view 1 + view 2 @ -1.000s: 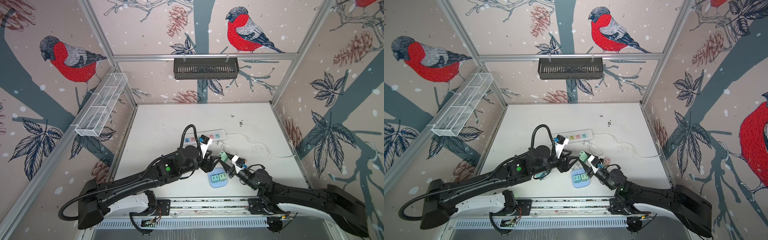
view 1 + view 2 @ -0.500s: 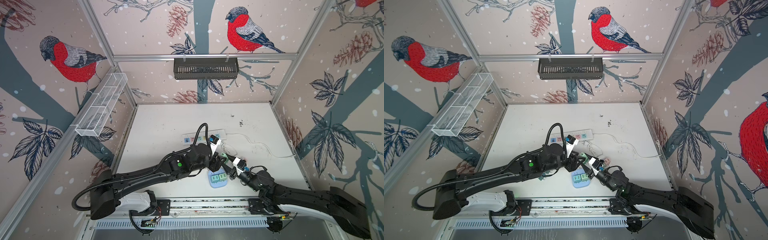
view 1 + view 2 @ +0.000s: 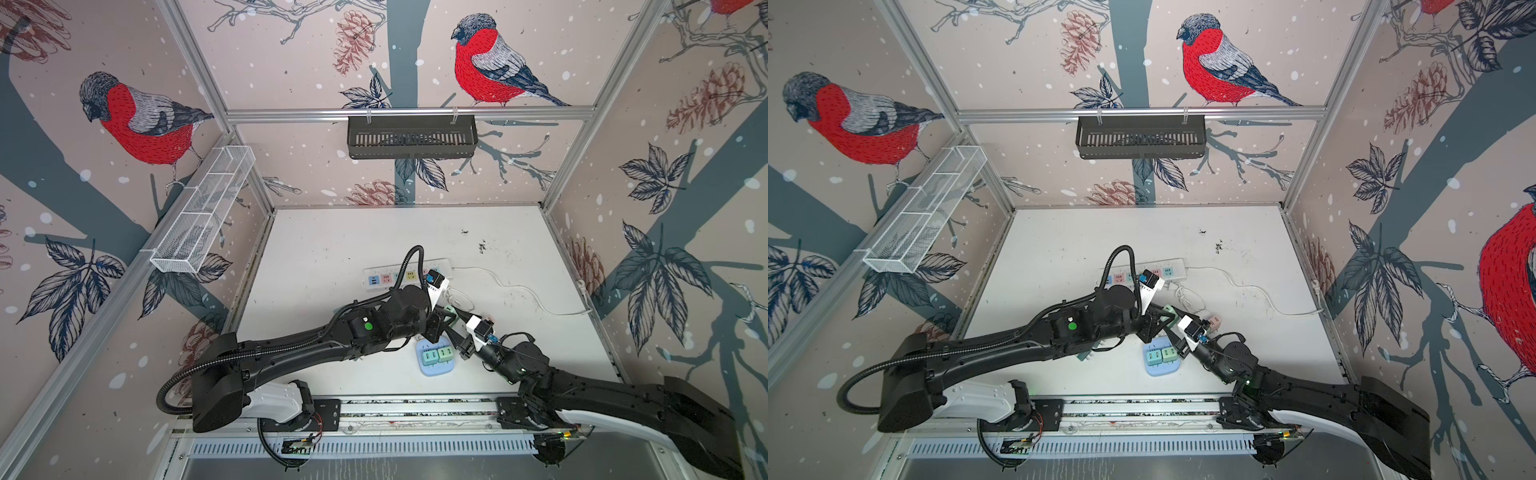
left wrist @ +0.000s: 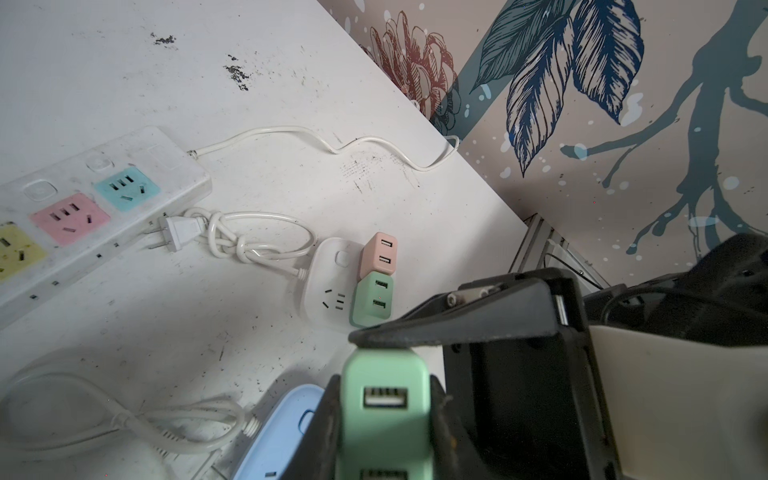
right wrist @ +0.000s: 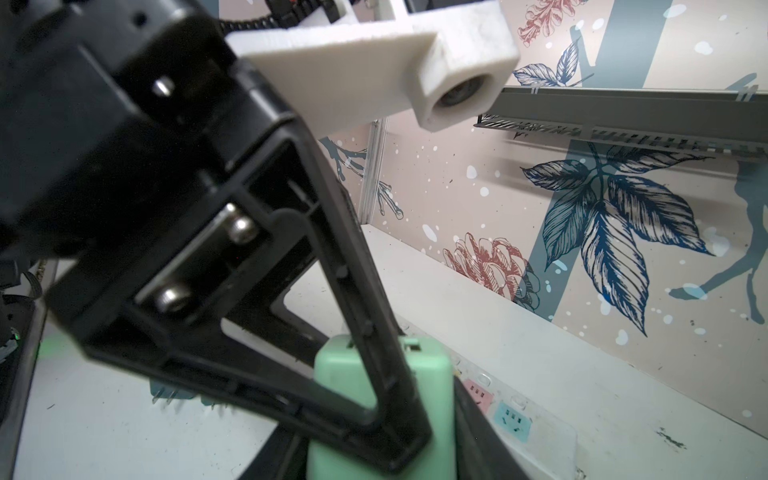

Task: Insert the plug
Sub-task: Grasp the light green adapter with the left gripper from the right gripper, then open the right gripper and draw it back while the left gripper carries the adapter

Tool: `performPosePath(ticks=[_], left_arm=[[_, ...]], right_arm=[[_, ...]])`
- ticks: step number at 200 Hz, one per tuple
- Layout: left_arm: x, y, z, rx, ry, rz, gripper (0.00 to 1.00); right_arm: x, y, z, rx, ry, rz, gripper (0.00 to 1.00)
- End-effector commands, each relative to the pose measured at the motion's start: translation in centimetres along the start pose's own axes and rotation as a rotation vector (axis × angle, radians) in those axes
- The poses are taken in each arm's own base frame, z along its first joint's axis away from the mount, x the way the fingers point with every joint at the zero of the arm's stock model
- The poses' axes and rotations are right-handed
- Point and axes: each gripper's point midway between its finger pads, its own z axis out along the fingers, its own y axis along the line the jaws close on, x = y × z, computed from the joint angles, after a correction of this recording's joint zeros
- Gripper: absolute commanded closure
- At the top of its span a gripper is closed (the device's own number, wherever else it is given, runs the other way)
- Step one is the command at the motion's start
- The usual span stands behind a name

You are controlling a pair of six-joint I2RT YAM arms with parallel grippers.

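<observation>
The plug (image 4: 384, 407) is a mint-green block with two USB ports, held above the table near the middle in both top views (image 3: 449, 309) (image 3: 1168, 309). My left gripper (image 4: 384, 419) is shut on it, one black finger pressed on each side. My right gripper (image 5: 374, 457) still has a finger close against each side of the same plug (image 5: 428, 374). Whether it still presses is not visible. One left finger (image 5: 365, 332) crosses in front of the plug in the right wrist view. The white power strip (image 3: 407, 272) with coloured sockets lies behind the two grippers.
A blue socket block (image 3: 435, 370) carrying two green plugs lies just in front of the grippers. A small white socket block (image 4: 328, 278) with a pink adapter (image 4: 380, 253) and a green adapter (image 4: 372, 301) sits to the right, its knotted cord beside the strip. A teal plug (image 3: 1084, 355) lies under the left arm.
The left arm has swung right to the green plug in the right gripper, and its jaws have closed on it. The right arm has barely moved.
</observation>
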Motion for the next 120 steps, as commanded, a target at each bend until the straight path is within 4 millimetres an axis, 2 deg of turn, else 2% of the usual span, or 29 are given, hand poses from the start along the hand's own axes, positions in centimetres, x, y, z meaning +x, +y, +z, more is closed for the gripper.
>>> performPosePath(ticks=[1, 24, 51, 75, 101, 120], left_arm=[[-1.2, 2.2, -0.8, -0.068, -0.044, 0.013, 1.00], [-2.9, 5.5, -2.3, -0.110, -0.104, -0.037, 1.00], [-4.6, 7.9, -4.6, -0.229, -0.216, 0.032, 1.00], [-5.5, 8.8, -6.3, -0.297, -0.303, 0.141, 1.00], [-5.2, 8.8, -6.6, -0.313, -0.328, 0.357, 1.00], [-4.3, 8.7, -6.0, -0.311, -0.285, 0.508, 1.00]], right_arm=[[-0.4, -0.8, -0.3, 0.045, -0.020, 0.020, 0.33], [0.0, -2.0, -0.5, 0.104, -0.001, 0.020, 0.22], [0.5, -4.5, -1.2, 0.233, 0.020, 0.045, 0.18], [1.1, -7.7, -2.1, 0.373, 0.044, 0.096, 0.14], [2.3, -11.8, -3.6, 0.539, 0.076, 0.175, 0.11], [3.5, -14.8, -5.2, 0.691, 0.104, 0.238, 0.10]])
